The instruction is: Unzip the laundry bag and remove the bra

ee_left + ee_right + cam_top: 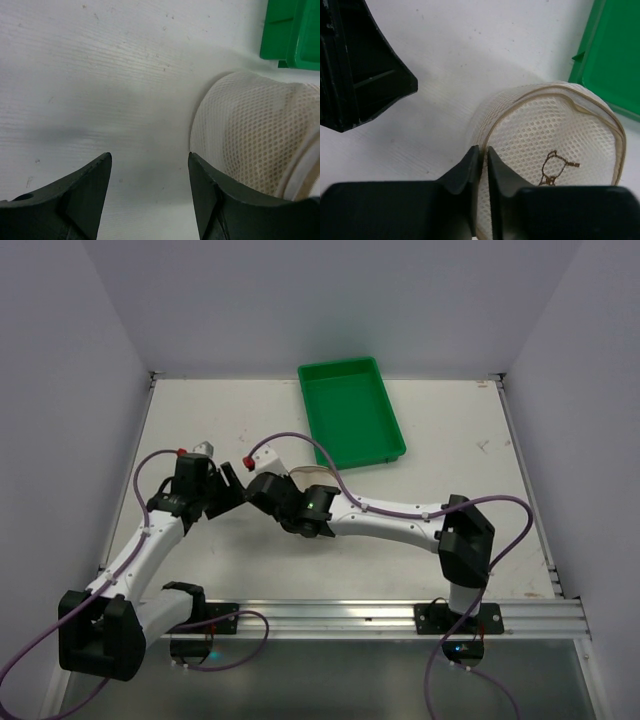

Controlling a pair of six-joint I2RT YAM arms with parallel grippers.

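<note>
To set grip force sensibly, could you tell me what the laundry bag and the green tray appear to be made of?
The laundry bag looks like soft white synthetic mesh, matte and translucent: small regular holes show throughout, and a beige fabric-like binding edges the lid. The green tray is probably rigid moulded plastic, smooth and slightly glossy, with uniform colour and crisp raised walls.

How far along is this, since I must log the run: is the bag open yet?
Nothing looks done yet: on the laundry bag, the lid seam appears closed along its visible rim. In hand: the right jaws stand nearly shut at that rim; whether they pinch the zipper pull is hidden. The left jaws stand open beside the bag. Left: unzipping and taking out the bra.
</note>
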